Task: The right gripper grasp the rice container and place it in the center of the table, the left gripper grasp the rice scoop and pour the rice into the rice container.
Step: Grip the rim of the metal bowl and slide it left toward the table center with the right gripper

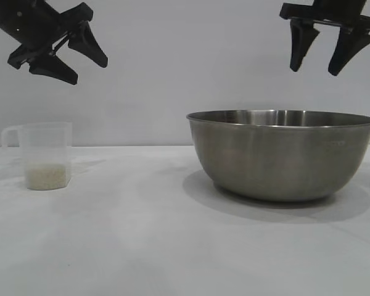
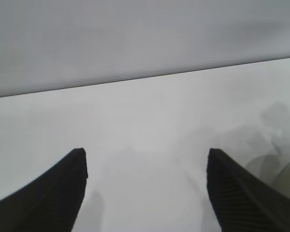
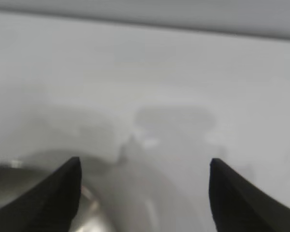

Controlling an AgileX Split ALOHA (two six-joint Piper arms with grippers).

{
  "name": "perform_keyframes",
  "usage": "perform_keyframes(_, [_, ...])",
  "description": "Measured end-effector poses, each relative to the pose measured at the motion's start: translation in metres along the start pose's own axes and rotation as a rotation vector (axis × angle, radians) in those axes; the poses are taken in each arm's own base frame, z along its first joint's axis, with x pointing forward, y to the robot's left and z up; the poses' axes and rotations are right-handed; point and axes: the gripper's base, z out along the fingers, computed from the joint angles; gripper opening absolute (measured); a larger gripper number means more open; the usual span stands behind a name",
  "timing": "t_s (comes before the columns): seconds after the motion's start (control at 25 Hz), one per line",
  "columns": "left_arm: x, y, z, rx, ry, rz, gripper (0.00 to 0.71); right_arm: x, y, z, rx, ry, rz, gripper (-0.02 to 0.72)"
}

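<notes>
The rice container [image 1: 282, 154], a large steel bowl, stands on the white table [image 1: 142, 246] right of the middle. My right gripper [image 1: 317, 66] hangs open and empty high above the bowl's right part; in the right wrist view [image 3: 144, 164] the bowl's rim [image 3: 19, 188] shows blurred below its fingers. The rice scoop [image 1: 44, 154], a clear plastic cup with a loop handle, stands at the left with rice [image 1: 46, 177] in its bottom. My left gripper [image 1: 87, 69] is open and empty, tilted, high above the scoop; its wrist view [image 2: 146, 155] shows bare table and the wall behind it.
A plain grey wall stands behind the table. Bare tabletop lies between the scoop and the bowl and in front of both.
</notes>
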Motion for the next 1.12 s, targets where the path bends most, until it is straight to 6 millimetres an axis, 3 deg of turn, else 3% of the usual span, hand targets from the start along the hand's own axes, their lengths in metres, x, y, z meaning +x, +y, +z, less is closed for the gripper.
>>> perform_keyframes(0.36, [0.0, 0.0, 0.0, 0.002, 0.001, 0.001, 0.468, 0.015, 0.0, 0.024, -0.04, 0.093, 0.042, 0.417])
perform_keyframes(0.76, [0.0, 0.0, 0.0, 0.005, 0.002, 0.001, 0.468, 0.017, -0.006, 0.076, -0.077, 0.212, 0.083, 0.417])
perform_keyframes(0.8, [0.0, 0.0, 0.0, 0.005, 0.002, 0.001, 0.468, 0.017, -0.006, 0.082, -0.09, 0.222, 0.092, 0.361])
perform_keyframes(0.84, [0.0, 0.0, 0.0, 0.005, 0.002, 0.001, 0.468, 0.018, -0.006, 0.088, -0.101, 0.234, 0.1, 0.362])
perform_keyframes(0.92, [0.0, 0.0, 0.0, 0.005, 0.002, 0.001, 0.468, 0.018, -0.006, 0.095, -0.11, 0.245, 0.108, 0.253])
perform_keyframes(1.04, [0.0, 0.0, 0.0, 0.005, 0.002, 0.001, 0.468, 0.018, -0.007, 0.096, -0.107, 0.245, 0.107, 0.076])
perform_keyframes(1.12, [0.0, 0.0, 0.0, 0.005, 0.002, 0.001, 0.468, 0.018, -0.007, 0.096, -0.102, 0.245, 0.098, 0.0])
